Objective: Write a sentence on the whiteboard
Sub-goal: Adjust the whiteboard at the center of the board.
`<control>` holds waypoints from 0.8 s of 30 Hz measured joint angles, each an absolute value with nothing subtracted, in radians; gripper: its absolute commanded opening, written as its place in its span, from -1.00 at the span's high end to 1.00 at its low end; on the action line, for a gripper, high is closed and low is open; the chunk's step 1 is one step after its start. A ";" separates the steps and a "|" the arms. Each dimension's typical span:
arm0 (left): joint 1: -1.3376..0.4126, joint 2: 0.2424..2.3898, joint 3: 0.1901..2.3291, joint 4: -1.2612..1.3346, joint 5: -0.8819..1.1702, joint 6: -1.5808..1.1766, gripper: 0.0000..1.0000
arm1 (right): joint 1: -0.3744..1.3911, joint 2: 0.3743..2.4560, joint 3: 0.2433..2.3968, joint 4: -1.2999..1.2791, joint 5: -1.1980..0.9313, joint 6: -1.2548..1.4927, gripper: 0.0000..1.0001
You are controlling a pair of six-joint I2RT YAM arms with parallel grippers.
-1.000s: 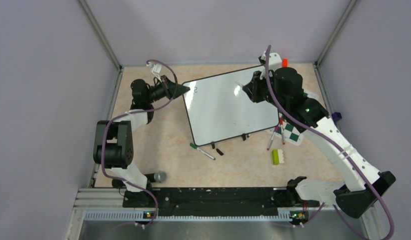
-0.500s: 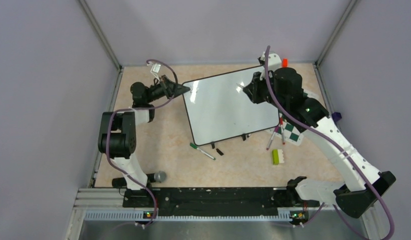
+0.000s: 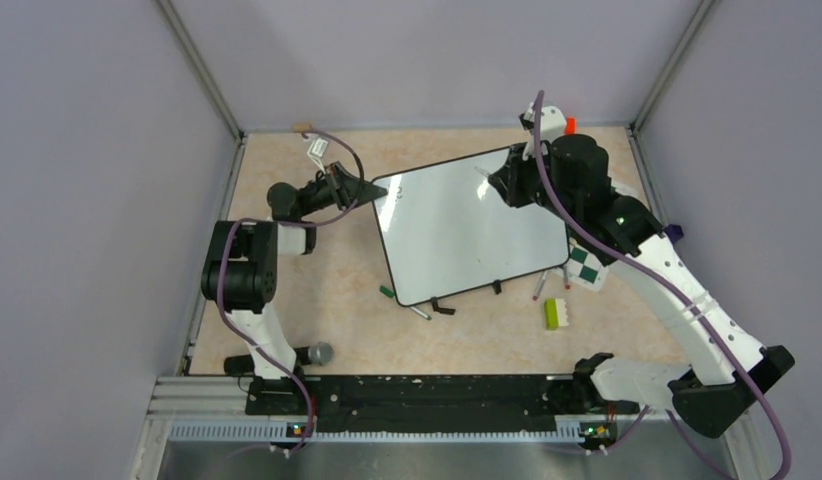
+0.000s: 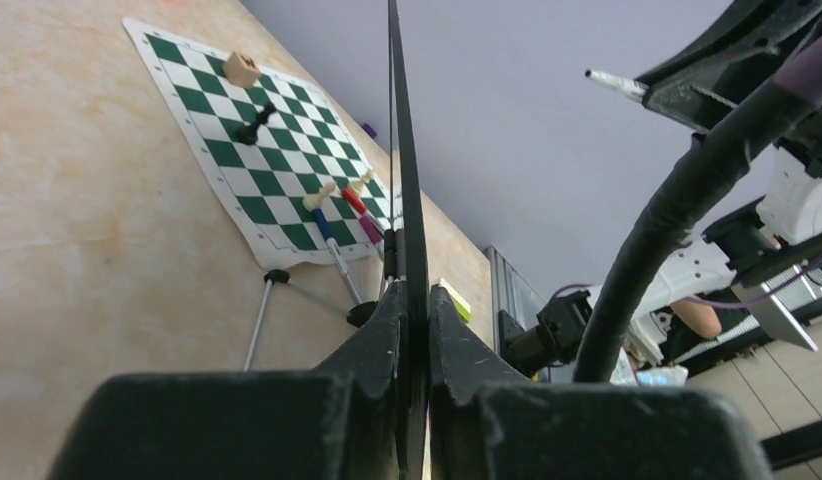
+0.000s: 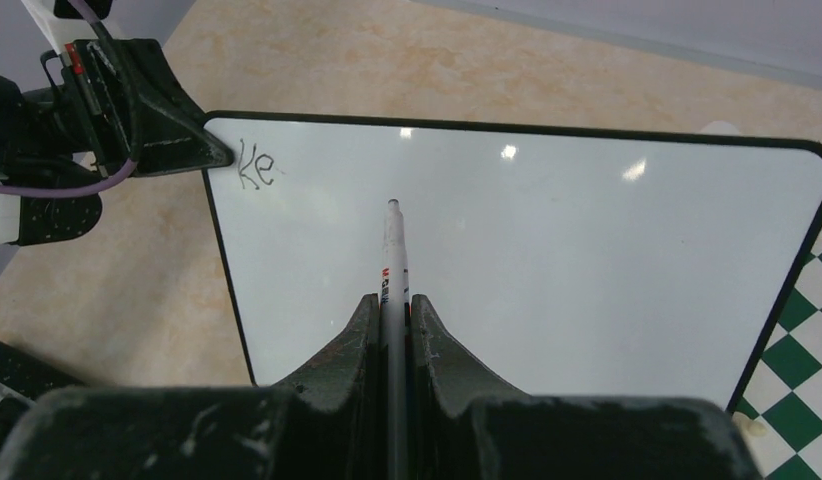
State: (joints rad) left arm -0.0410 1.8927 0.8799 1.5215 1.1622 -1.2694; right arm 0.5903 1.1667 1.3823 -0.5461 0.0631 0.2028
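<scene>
The whiteboard (image 3: 467, 225) is seen in the middle of the tabletop (image 3: 327, 290), turned at a slant. Its far left corner is pinched by the left fingers (image 3: 372, 188), which are pressed tight on the thin black rim. In the left wrist view the whiteboard (image 4: 402, 150) is seen from the edge, squeezed between the left fingers (image 4: 399, 315). A white marker (image 5: 391, 260) is pinched by the right fingers (image 5: 372, 320), with its tip pointed out over the white face of the whiteboard (image 5: 587, 270). In the left wrist view a gap is seen between the marker tip and the board. Some small dark writing (image 5: 257, 168) is seen at the corner of the board, just beside the left fingers. Only the letters "Ke" are written there. From above, the right fingers (image 3: 497, 180) are held over the far side of the board. A green-and-white chess mat (image 3: 584, 265) is partly hidden under the right arm. A green block (image 3: 552, 313) is lying near the mat. Some loose pens (image 3: 540, 287) are lying by the near edge of the board.
</scene>
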 measured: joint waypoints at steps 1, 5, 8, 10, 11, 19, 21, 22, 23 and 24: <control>-0.048 1.884 0.873 1.510 1.167 -1.263 1.00 | 0.590 1.165 1.382 -0.548 0.063 0.203 1.00; -0.084 1.846 0.860 1.433 1.191 -1.216 1.00 | 0.590 1.159 1.382 -0.554 0.063 0.202 1.00; -0.103 1.823 0.851 1.388 1.201 -1.188 1.00 | 0.590 1.156 1.382 -0.556 0.063 0.202 1.00; -0.105 1.813 0.847 1.367 1.203 -1.172 0.93 | 0.590 1.156 1.382 -0.558 0.062 0.202 1.00; -0.105 1.807 0.847 1.351 1.203 -1.164 0.79 | 0.590 1.156 1.382 -0.560 0.062 0.202 1.00; -0.115 1.694 0.847 0.968 1.171 -0.986 0.46 | 0.590 1.156 1.382 -0.569 0.062 0.202 1.00; -0.122 1.649 0.857 0.802 1.136 -0.897 0.45 | 0.590 1.156 1.382 -0.569 0.061 0.202 1.00; -0.127 1.625 0.870 0.712 1.117 -0.848 0.48 | 0.590 1.156 1.382 -0.569 0.060 0.202 1.00; -0.132 1.604 0.884 0.627 1.090 -0.800 0.50 | 0.590 1.155 1.382 -0.569 0.059 0.202 1.00; -0.135 1.588 0.896 0.569 1.071 -0.768 0.50 | 0.590 1.154 1.382 -0.569 0.058 0.202 1.00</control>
